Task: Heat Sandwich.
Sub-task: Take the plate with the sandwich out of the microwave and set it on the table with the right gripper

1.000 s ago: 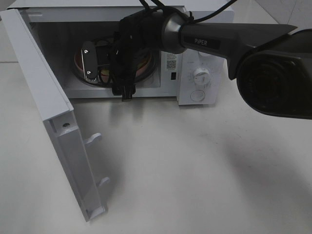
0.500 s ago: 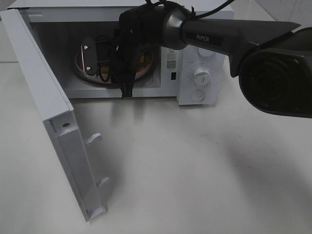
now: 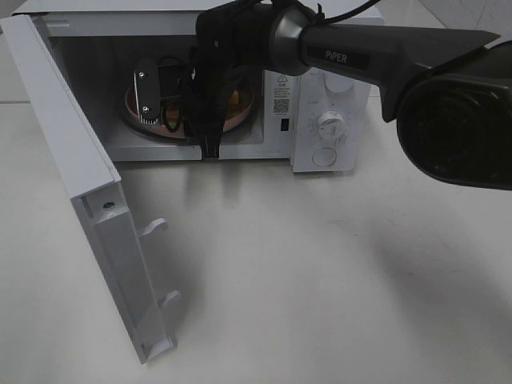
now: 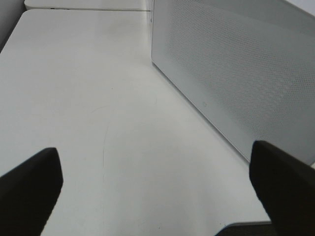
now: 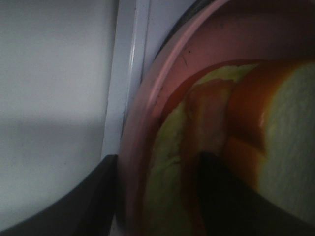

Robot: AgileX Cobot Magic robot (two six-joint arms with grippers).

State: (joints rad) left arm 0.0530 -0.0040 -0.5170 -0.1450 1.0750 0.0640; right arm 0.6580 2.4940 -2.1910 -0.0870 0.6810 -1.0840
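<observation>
Sandwich [image 5: 275,123] — pale bread, orange-tan crust, yellowish-green layer — on the pink plate [image 5: 142,123] inside the microwave [image 3: 320,152]

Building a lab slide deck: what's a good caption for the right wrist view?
Right hand straddles the rim of the pink plate carrying the sandwich, inside the microwave.

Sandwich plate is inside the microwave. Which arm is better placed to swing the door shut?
Left, probably. The left tool is open and free beside what looks like the door's outer face. The right tool is inside the microwave, straddling the pink plate's rim by the sandwich, and must withdraw first.
</observation>
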